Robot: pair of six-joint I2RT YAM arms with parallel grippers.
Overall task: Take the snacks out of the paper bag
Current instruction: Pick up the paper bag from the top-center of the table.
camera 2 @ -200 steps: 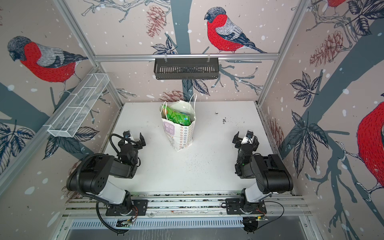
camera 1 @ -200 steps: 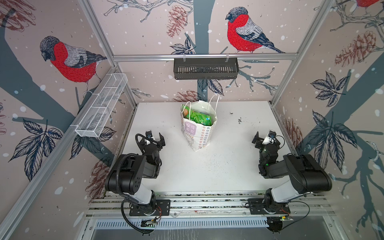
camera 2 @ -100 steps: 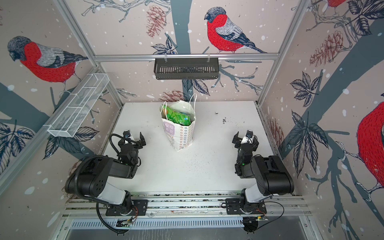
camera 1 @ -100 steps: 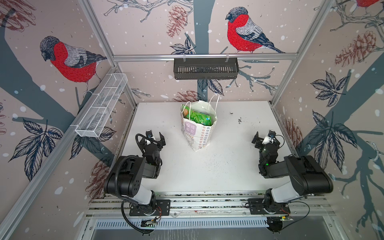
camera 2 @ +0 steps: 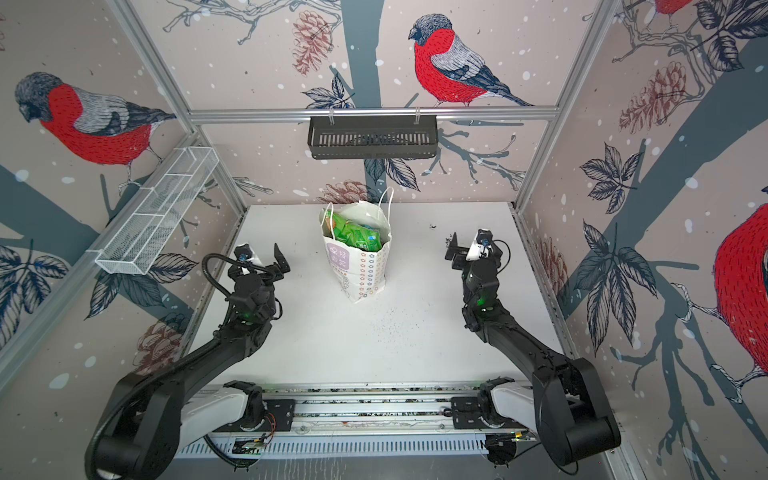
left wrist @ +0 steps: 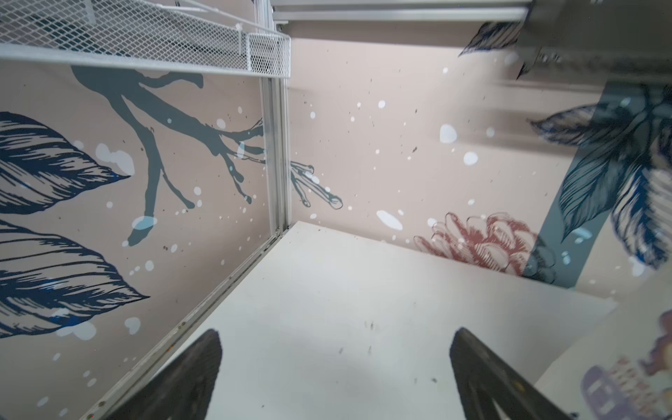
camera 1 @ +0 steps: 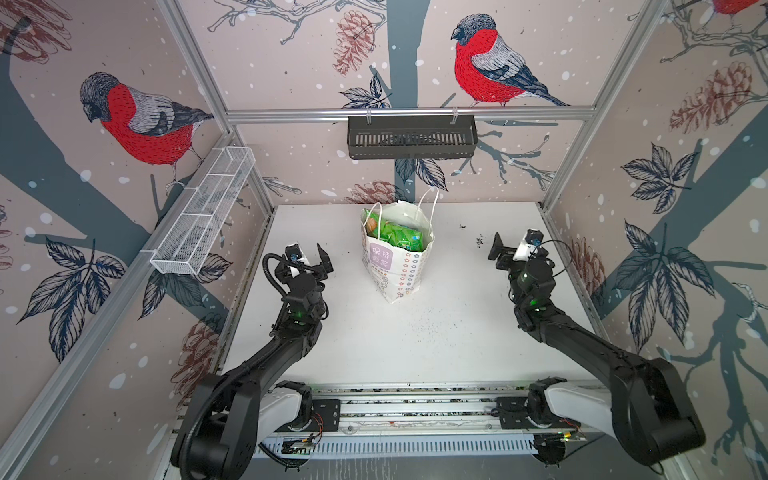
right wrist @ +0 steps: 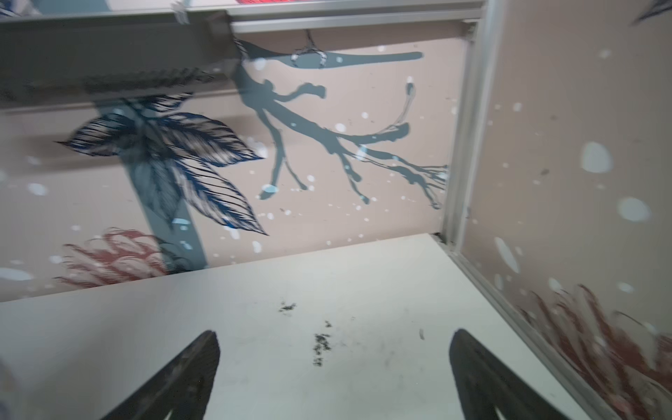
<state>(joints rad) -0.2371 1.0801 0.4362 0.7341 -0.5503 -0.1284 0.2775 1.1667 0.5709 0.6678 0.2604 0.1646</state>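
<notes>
The white paper bag (camera 1: 397, 266) (camera 2: 362, 268) stands upright at the middle back of the table, mouth open and cord handles up. Green snacks (camera 1: 397, 236) (camera 2: 356, 233) fill its top, with an orange bit at one edge. My left gripper (camera 1: 308, 261) (camera 2: 262, 264) hovers open to the bag's left, a hand's width away. My right gripper (camera 1: 513, 253) (camera 2: 467, 253) hangs open well to the bag's right. In the left wrist view the left gripper (left wrist: 336, 334) spans bare table, and the paper bag (left wrist: 614, 360) shows blurred at the side. The right gripper (right wrist: 334, 334) holds nothing.
A black slotted basket (camera 1: 411, 137) hangs on the back rail above the bag. A white wire shelf (camera 1: 203, 216) juts from the left wall. Dark crumbs (camera 1: 432, 324) speckle the table in front of the bag, and more crumbs (right wrist: 320, 343) lie toward the back right of the table.
Both grippers have risen and moved a little toward the back of the table, the right one also drifting inward. The bag has not moved and both stay open.
</notes>
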